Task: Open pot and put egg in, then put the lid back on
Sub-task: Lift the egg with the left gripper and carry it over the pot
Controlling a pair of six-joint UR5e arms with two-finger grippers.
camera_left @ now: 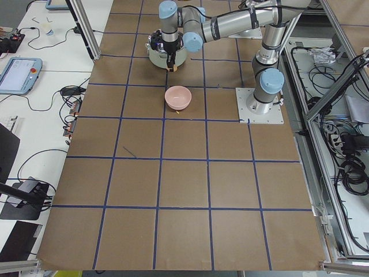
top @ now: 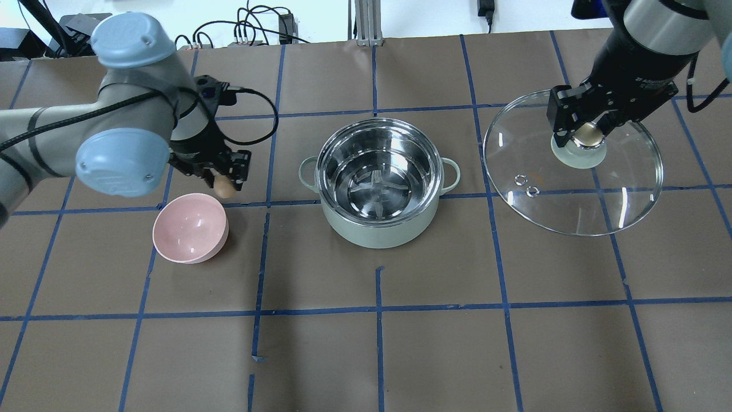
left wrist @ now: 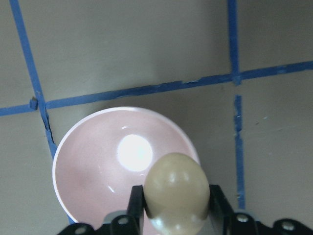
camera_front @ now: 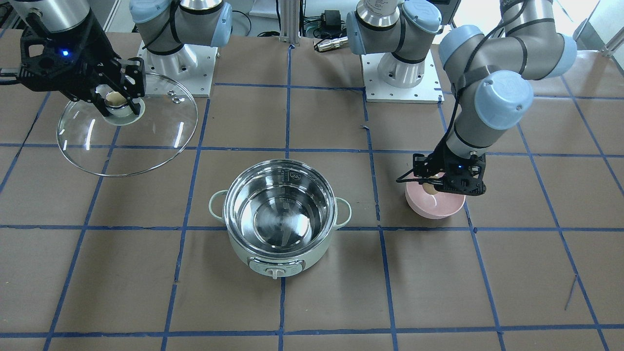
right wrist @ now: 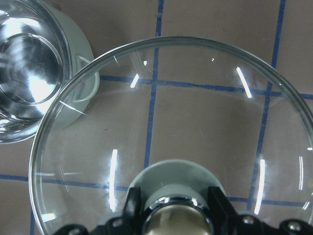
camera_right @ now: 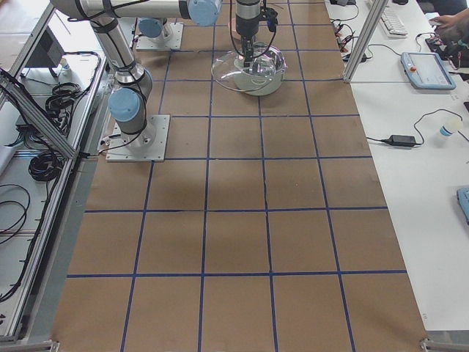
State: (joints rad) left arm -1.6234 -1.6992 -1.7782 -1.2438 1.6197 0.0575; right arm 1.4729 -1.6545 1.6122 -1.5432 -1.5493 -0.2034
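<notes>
The brown bench [top: 400,355] has blue tape lines and carries the things.

The lid [top: 617,194] hangs under the right pincer [top: 586,134]. It is up off the bench and tips a little. The right pincer is closed tight on the beige knob [camera_front: 115,99] in the middle of the lid. One black finger sits on each side of the knob.

The pot [top: 377,232] stands on the bench between the two pincers, well apart from both. It has no lid on. Its shiny inside has nothing in it. In the right wrist view it sits up and to the side of the lid, and the lid's edge crosses one of its handles.

The pink bowl [top: 183,237] sits on the bench below the left pincer [top: 225,184]. It is not touching the pincer.

The egg [top: 224,187] is in the left pincer. The two fingers squeeze it from both sides. In the left wrist view the egg hangs above the bowl, near one side of it. The egg is not in the pot.
</notes>
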